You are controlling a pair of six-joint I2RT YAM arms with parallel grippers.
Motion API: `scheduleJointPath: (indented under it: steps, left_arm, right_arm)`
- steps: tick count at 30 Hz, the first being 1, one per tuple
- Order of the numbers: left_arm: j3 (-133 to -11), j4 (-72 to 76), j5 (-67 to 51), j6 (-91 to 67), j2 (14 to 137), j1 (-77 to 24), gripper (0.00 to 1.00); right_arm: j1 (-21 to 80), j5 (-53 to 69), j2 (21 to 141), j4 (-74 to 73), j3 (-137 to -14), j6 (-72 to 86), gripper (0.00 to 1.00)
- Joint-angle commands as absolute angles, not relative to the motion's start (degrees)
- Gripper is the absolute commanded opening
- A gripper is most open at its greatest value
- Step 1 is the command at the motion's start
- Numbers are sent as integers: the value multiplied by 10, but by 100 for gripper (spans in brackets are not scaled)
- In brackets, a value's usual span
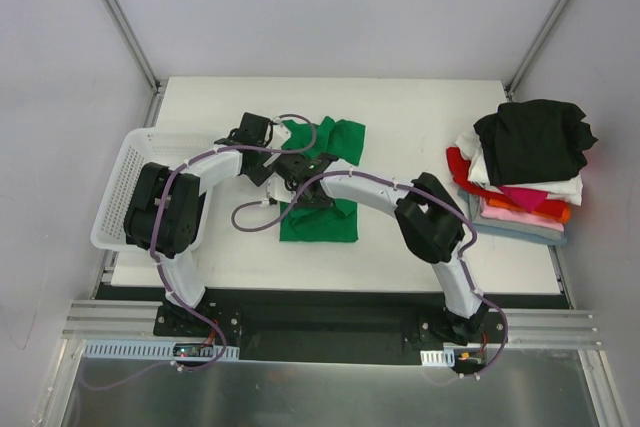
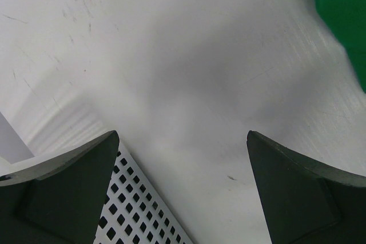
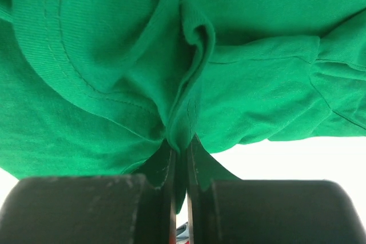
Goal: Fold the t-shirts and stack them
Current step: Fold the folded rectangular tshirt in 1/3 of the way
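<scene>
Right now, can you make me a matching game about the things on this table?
Things:
1 white plastic mesh basket
2 bright green cloth t-shirt
3 black cloth t-shirt
4 left pincer

States:
A open, empty
B left edge of the table
C topping the right-hand pile
D pinched in the shut right pincer

Pairs: 1-B, 2-D, 3-C, 4-A

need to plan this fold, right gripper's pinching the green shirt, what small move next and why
Probably shift the left gripper toward the green shirt and pinch its edge. The right gripper is shut on a bunched fold, while the left hangs open over bare table, holding nothing; two grips should spread the cloth better.
</scene>
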State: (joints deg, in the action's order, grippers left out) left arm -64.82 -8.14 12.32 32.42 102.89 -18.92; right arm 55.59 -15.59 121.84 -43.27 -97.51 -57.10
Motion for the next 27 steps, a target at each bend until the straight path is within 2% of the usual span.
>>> scheduleJointPath:
  steps: [1,3,4,6,11,12,17,27]
  left_arm:
    - [-645,-78,113,320,1017,-187,95]
    - [-645,-78,111,316,1017,-186,95]
    - [-644,-78,109,316,1017,-187,95]
    - [-642,-78,112,316,1017,-187,95]
    - [-641,-78,112,316,1015,-187,95]
    - [-641,-78,112,316,1014,-186,95]
    - [-642,-77,112,316,1012,-187,95]
    - [-661,-69,154,307,1009,-182,95]
  right_arm:
    - [544,-159,1228,-429,-1008,-588,1]
    - [539,-163,1233,-425,-1013,-591,1]
    - [537,-164,1237,-425,-1019,-594,5]
    - [532,-173,1238,-418,-1022,-599,21]
    - [523,-185,1237,-409,-1037,-606,39]
    - [521,-188,1237,-408,-1039,-606,45]
    - [514,-196,1237,-405,-1049,-612,48]
    - [489,-216,1264,-368,-1067,-636,48]
